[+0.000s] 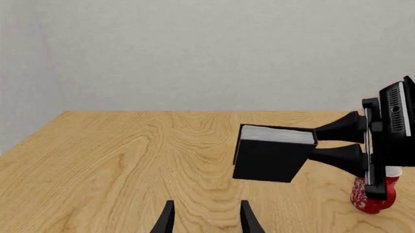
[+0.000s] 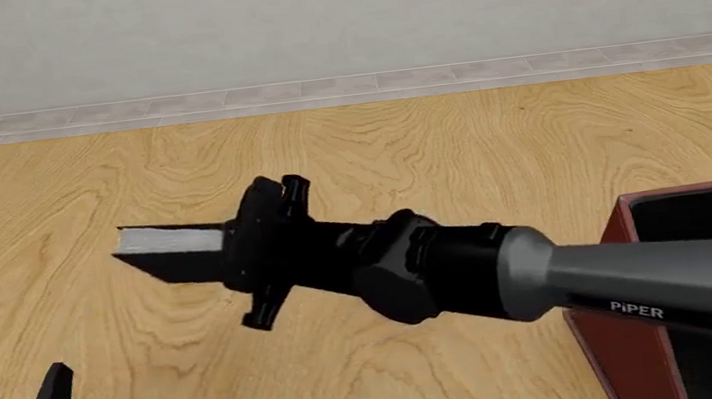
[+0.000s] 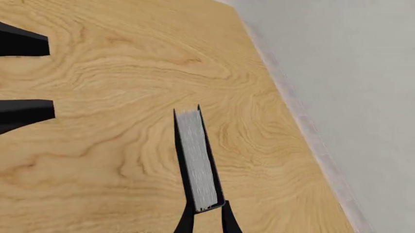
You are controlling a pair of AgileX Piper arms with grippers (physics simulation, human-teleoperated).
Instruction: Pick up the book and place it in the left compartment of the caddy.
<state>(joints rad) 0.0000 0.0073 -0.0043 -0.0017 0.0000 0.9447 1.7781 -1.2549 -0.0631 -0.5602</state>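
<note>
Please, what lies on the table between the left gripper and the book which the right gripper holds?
Nothing: in the left wrist view only bare wood lies between the left gripper and the book, held in the right gripper.

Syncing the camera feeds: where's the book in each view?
Left wrist view: book right of centre, held off the table by the right pincer.
Front view: book left of centre, at the right arm's tip.
Right wrist view: book low centre, page edge showing.
Shared landmark: the right pincer's fingers clamping it.
</note>
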